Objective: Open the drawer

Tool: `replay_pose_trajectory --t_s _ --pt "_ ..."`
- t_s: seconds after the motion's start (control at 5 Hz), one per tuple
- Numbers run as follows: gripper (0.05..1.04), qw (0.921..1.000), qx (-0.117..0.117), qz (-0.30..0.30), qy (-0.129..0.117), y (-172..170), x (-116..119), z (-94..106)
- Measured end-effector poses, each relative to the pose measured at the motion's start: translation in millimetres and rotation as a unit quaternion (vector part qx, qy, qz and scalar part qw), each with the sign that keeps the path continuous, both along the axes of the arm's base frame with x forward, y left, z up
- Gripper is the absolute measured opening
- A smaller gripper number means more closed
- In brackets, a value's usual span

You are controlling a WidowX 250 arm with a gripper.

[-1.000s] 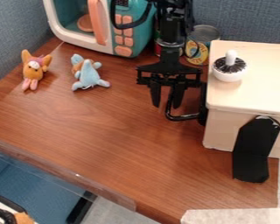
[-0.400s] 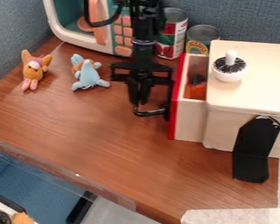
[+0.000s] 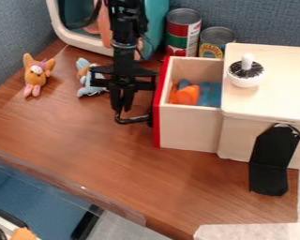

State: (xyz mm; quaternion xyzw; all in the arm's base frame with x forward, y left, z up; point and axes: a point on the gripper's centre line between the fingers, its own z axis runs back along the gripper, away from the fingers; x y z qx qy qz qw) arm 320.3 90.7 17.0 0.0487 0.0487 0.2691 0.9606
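At the black handle (image 3: 133, 120), we judge the red-fronted drawer (image 3: 189, 126) pulled enough; next we free the gripper (image 3: 122, 109), closed or not we cannot tell.

From my camera I see the pale wooden drawer (image 3: 189, 127) sitting upright and open, slid out of its cabinet (image 3: 281, 101) toward the view's left, its red front (image 3: 157, 123) outermost, bearing a curved black handle (image 3: 132, 120).

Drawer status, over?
Gripper at black handle. Drawer open, orange item inside. Blue plush near gripper, possibly in its path.
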Motion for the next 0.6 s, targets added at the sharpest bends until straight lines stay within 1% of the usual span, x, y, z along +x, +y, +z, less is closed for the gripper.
replay_pose_trajectory --t_s 0.2,0.4,0.6 --pt "0.428 0.9990 0.005 0.035 -0.026 15.0 1.5 10.0" --pt "0.743 0.9975 0.032 0.021 -0.060 16.6 1.5 33.8" --pt "0.989 0.9911 0.061 -0.022 -0.116 9.1 6.9 68.3"
